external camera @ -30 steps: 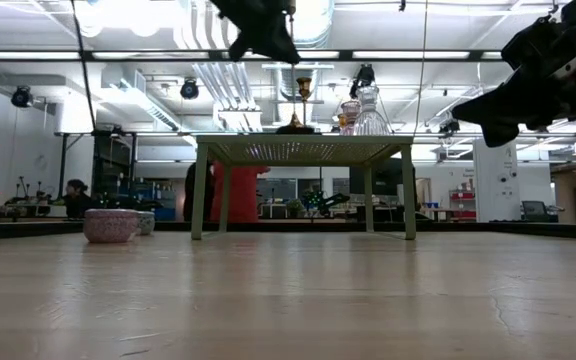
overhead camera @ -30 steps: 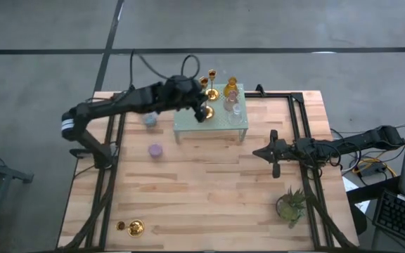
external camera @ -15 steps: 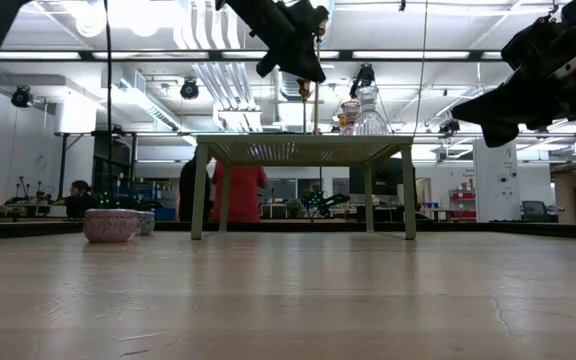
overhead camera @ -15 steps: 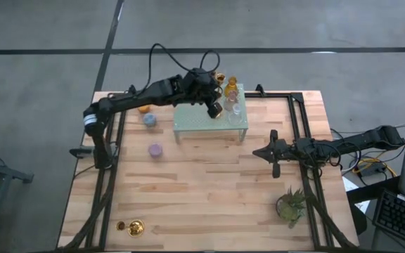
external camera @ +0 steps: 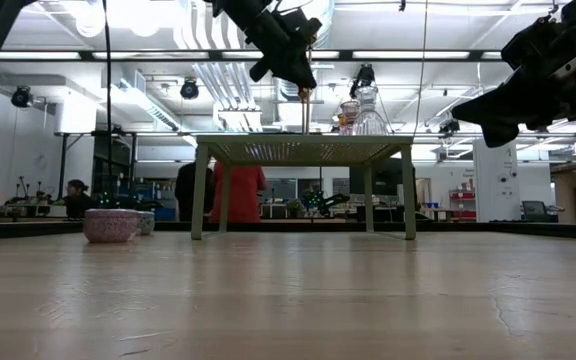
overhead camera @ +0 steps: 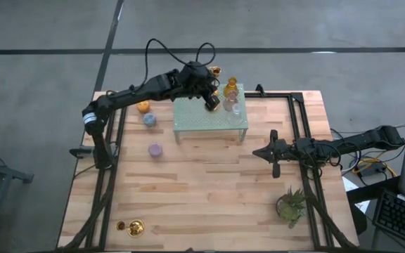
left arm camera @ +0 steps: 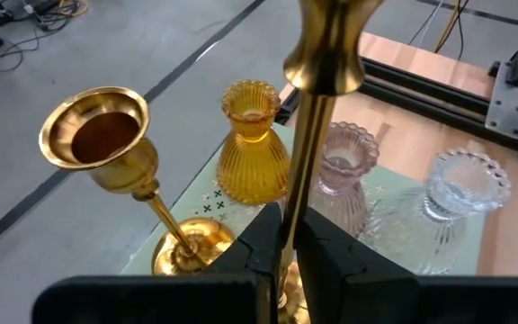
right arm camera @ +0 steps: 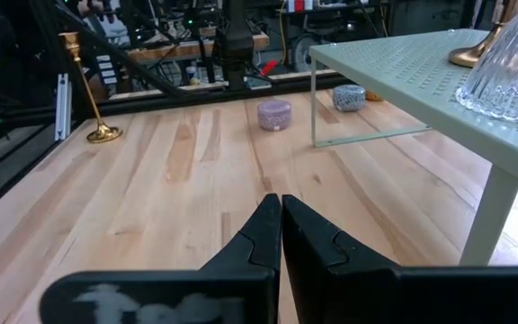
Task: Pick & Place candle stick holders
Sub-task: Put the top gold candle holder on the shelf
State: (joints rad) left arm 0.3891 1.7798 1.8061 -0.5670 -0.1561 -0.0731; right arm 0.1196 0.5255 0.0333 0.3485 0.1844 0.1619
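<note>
Beyond your wooden tabletop (overhead camera: 209,190) a workshop with ceiling lights is showing, and a person in red is standing far behind the pale green mesh rack (overhead camera: 199,121) that is sitting at the far middle of the tabletop. Your left arm is reaching across the rack's far edge, its left tool (left arm camera: 288,236) closing on the thin stem of a gold candle stick holder (left arm camera: 317,108), held upright above the rack. Just beside it on the rack are standing a second gold holder (left arm camera: 115,148), an amber holder (left arm camera: 252,144), a pink cup (left arm camera: 347,166) and a clear cup (left arm camera: 461,193). Your right arm is waiting over the tabletop's right side, its right tool (right arm camera: 280,216) pressed closed on nothing. Left of the rack, on the tabletop, an orange cup (overhead camera: 143,107), a blue cup (overhead camera: 150,120) and a purple cup (overhead camera: 156,150) are lying apart. At the near left corner another gold holder (overhead camera: 133,227) is resting, upright on its base. A potted plant (overhead camera: 291,204) is sitting near right.
</note>
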